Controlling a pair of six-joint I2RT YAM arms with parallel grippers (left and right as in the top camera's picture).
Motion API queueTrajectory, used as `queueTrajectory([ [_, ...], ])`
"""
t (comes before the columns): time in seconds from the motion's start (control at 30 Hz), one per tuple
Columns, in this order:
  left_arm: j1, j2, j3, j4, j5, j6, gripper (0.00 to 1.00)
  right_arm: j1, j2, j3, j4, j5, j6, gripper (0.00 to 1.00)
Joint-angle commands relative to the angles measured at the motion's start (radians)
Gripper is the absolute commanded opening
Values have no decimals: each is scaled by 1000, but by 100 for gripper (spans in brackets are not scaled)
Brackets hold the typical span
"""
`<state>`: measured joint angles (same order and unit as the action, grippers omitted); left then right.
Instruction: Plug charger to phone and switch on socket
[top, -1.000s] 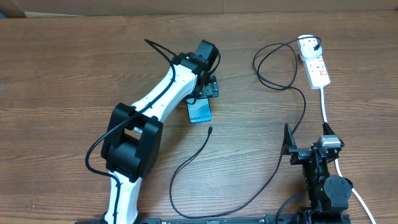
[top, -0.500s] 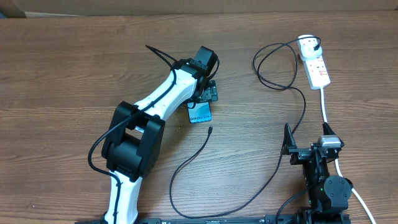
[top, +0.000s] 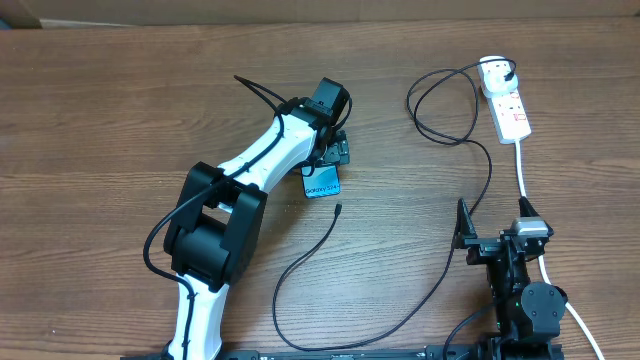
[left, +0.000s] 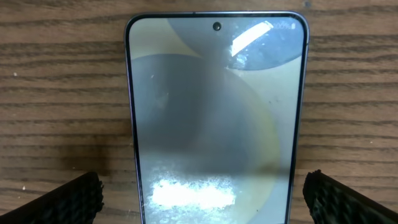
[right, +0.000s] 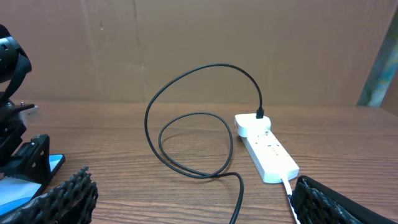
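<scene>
The phone (top: 321, 184) lies flat mid-table, its blue screen half covered by my left gripper (top: 336, 150). In the left wrist view the phone (left: 214, 118) fills the frame, and my open left gripper (left: 204, 186) has one fingertip (left: 74, 199) on each side of it, not touching it. The charger's black connector tip (top: 339, 208) lies just below the phone. Its cable (top: 300, 262) curls across the table to the white adapter (top: 495, 71), which is plugged into the socket (top: 512, 108). My right gripper (right: 199, 202) stands open near the front edge, facing the socket (right: 267, 152).
The socket's thick white cord (top: 523, 170) runs down past my right arm (top: 525, 290). The black cable forms a raised loop (right: 186, 124) left of the socket. A brown cardboard wall (right: 186, 43) backs the wooden table (top: 100, 120).
My left gripper has crept slightly down over the phone, covering a little more of its screen. The cable, socket and right arm have not moved.
</scene>
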<state>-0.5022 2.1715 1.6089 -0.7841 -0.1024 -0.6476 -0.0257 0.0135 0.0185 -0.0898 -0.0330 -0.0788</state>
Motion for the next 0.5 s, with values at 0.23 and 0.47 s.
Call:
queueTrajectory([
  [0.23, 2, 16, -21, 27, -22, -3, 100, -3, -11, -10, 6, 10, -1, 100],
  [0.47, 2, 16, -26, 27, -36, -19, 100, -3, -11, -10, 6, 10, -1, 100],
])
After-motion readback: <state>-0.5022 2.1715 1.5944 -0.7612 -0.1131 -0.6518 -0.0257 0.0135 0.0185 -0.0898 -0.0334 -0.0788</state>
